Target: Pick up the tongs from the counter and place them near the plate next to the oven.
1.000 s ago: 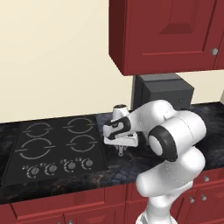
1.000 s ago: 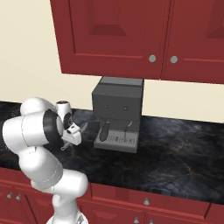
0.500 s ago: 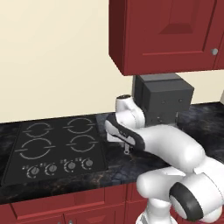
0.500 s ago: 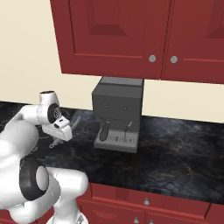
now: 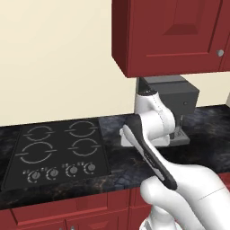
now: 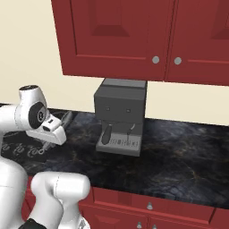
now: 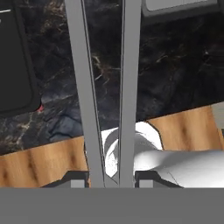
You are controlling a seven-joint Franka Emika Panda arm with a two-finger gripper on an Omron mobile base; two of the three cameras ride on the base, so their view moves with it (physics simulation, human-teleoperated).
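Observation:
In the hand view the tongs point(image 7: 127, 87) run up from the bottom as two long grey metal arms that come together low down. My gripper point(image 7: 111, 180) is shut on them there, one dark fingertip point(image 7: 76, 179) on each side. Below them lies the black speckled counter point(image 7: 175, 78), so the tongs are held above it. From the right base view the tongs point(image 6: 66, 118) stick out of the white hand over the counter point(image 6: 179, 152), left of the coffee machine. The plate and the oven are out of view.
A dark grey coffee machine point(image 6: 120, 116) stands at the back of the counter under red wall cabinets point(image 6: 134, 36). A black cooktop point(image 5: 58, 148) with knobs lies left of my hand. Past the counter's front edge there is wooden floor point(image 7: 39, 162).
The arm has swung round, its elbow now low and close to the cameras. The hand has risen and come closer to the cameras, still shut on the tongs.

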